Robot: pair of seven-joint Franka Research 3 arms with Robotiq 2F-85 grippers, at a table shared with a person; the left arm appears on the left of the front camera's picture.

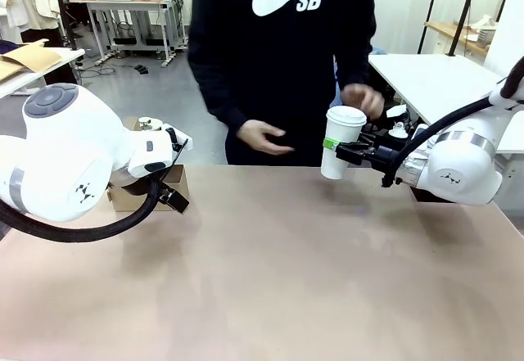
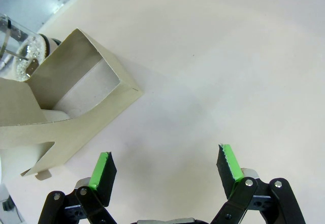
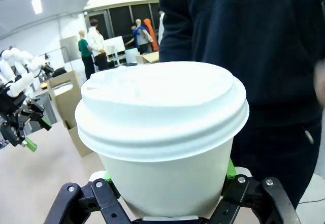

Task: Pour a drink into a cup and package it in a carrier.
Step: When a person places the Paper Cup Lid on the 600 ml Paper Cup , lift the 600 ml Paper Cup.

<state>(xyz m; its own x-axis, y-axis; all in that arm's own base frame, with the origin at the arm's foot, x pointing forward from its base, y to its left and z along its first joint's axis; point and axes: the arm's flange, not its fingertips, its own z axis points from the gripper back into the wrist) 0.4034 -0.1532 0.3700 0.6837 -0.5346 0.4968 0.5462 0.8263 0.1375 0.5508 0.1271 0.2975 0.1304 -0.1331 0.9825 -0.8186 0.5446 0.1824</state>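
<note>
The cup, white paper with a white lid, hangs upright above the table's far right part, and my right gripper is shut on its side. From the right wrist the cup looms large between the green pads. The brown cardboard carrier stands at the far left, with my left gripper right beside it. That left gripper is open over bare table, and the carrier lies just to its left. A clear glass jug stands behind the carrier; I cannot make out the drink in it.
A person in a black hoodie stands at the far edge, one hand low over the table and the other hand just behind the cup. The tan tabletop stretches between the arms. Something dark sits under my right arm.
</note>
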